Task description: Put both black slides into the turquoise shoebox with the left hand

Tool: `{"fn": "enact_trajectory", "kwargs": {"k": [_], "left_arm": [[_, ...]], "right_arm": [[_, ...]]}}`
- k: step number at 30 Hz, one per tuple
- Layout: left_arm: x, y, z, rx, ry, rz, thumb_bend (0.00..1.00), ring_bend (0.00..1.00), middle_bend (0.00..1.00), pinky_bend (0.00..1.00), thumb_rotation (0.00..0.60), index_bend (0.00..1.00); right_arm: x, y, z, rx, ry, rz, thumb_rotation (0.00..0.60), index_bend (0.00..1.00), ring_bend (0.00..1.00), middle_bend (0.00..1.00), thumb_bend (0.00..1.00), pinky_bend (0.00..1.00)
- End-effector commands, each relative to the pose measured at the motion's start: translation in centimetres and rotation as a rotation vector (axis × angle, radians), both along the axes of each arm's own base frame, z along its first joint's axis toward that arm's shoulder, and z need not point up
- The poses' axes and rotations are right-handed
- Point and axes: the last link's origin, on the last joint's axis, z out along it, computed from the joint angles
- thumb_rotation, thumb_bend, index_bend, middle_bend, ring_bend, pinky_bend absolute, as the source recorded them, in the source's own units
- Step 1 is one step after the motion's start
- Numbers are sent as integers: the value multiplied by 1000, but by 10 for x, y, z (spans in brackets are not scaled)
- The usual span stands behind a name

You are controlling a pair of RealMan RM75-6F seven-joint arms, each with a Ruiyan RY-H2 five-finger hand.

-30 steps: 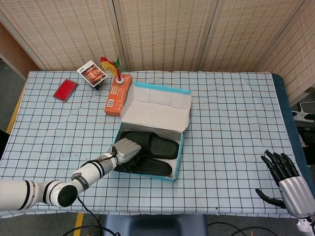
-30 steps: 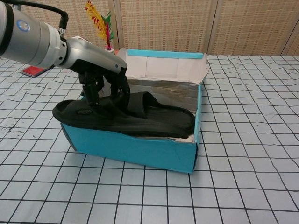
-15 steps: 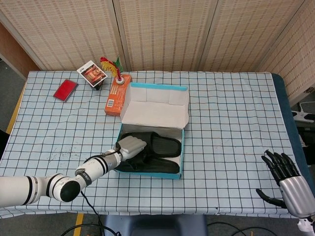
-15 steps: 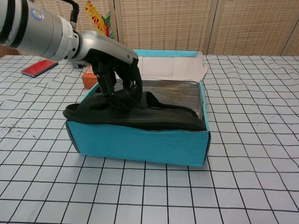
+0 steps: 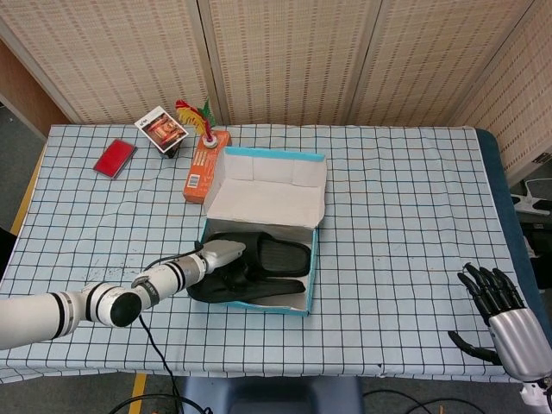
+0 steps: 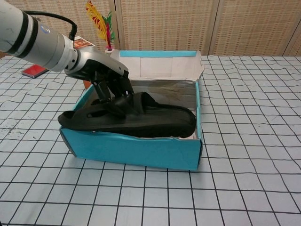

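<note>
Chest view puts the turquoise shoebox up front, both black slides inside, the near one's end riding over the left wall. My left hand presses its fingers onto that slide; my right hand rests spread. Next I'd push it flat. No writing I can read.

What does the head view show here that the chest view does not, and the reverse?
Only the head view shows the right hand, open at the table's near right corner, and the whole picture card.

Only the chest view gives a side-on look at the near slide overhanging the box's left end wall instead of lying flat inside.

Both show the left hand on the slides, the turquoise shoebox, the red case and the feathered shuttlecock.
</note>
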Motion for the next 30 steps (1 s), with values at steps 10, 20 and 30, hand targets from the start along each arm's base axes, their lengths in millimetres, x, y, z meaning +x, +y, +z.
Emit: {"fn": "enact_trajectory", "kwargs": {"k": [10,20,30], "left_arm": [[-17,6,-23,-70,-51,91,815,679,759,696,600,785],[-22,8,-38,-64,-124,100,802,669,758,678,600,790],[-39,7,-44,-40,-202,142,790,639,750,601,600,792]], "right_arm": [[0,0,-1,-3,4,-1,477,0,0,0,161,0],[0,-1,1,-12,1,-3,476,0,0,0,162,0],[0,1,3,-22,1,2,477,0,0,0,162,0]]}}
